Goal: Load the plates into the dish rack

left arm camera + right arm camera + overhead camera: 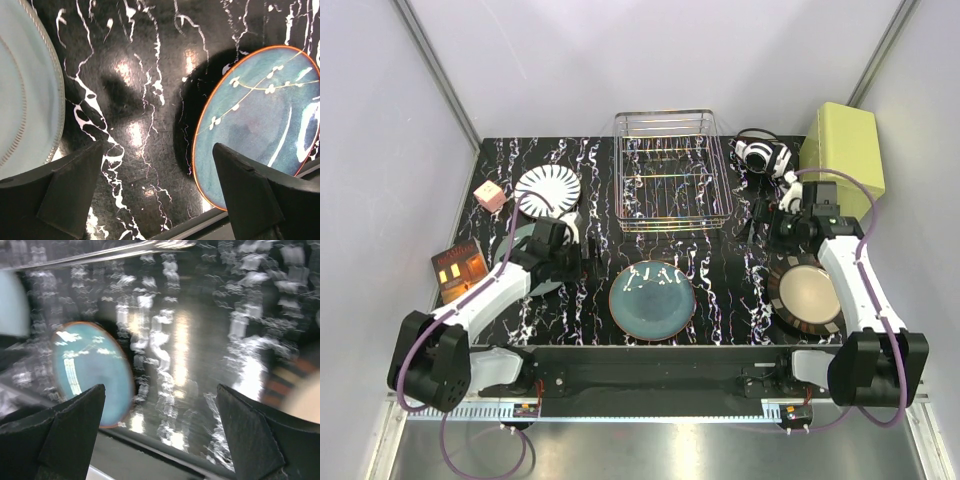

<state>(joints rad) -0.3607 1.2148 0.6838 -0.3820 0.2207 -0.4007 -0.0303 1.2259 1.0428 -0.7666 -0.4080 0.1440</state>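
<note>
Dish rack [672,170] has no plates in it; none loaded yet. Left end effector [156,150] is spread wide and empty over the table [720,250], between the pale green-blue plate [25,90] and the teal plate [260,120]. Right end effector [160,390] is also wide and empty. Likely the approach stage; next comes a pinch on one rim.

pale walls [380,120], black marbled table [580,300]

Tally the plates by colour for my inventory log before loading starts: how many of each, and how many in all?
Dark teal plate: 1
Pale green-blue plate: 1
White plate with black stripes: 1
Beige plate with brown rim: 1
Total: 4
</note>
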